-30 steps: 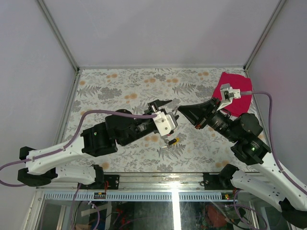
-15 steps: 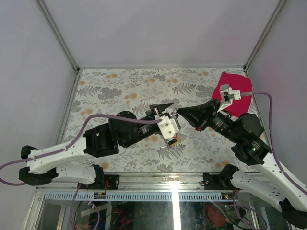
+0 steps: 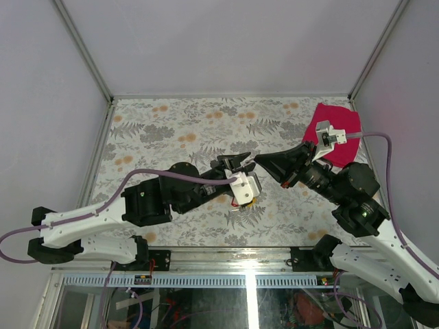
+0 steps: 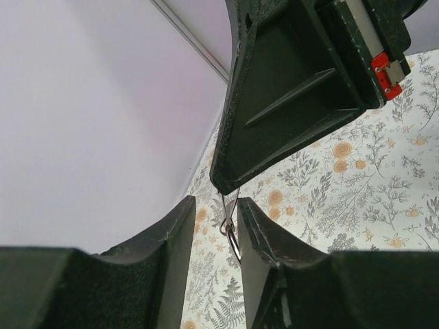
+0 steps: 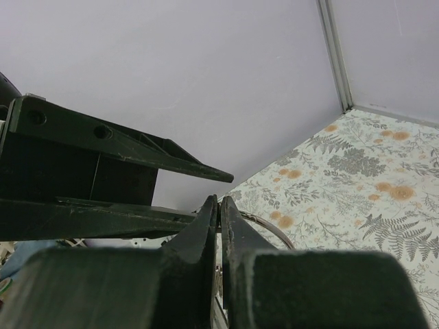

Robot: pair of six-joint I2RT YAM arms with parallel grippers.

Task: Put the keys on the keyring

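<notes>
My right gripper [image 3: 256, 162] is shut on the keyring, a thin silver wire loop. Its arc shows beside the jaws in the right wrist view [image 5: 271, 230], where the gripper [image 5: 219, 200] is pinched tight. In the left wrist view the keyring [image 4: 229, 228] hangs from the right gripper's black tip [image 4: 226, 184]. My left gripper [image 4: 215, 201] is open with one finger on each side of the ring, which lies close to the right finger [image 4: 255, 229]. In the top view the left gripper [image 3: 241, 160] meets the right one tip to tip above the table. A yellow-headed key [image 3: 248, 202] lies on the table under the left wrist.
A pink cloth [image 3: 341, 123] lies at the back right corner, partly behind the right arm's white camera mount [image 3: 328, 135]. The floral tabletop [image 3: 171, 130] is walled by metal rails and grey panels on three sides.
My left arm has moved only slightly, keeping its fingers at the right gripper's tip. The right arm has barely moved.
</notes>
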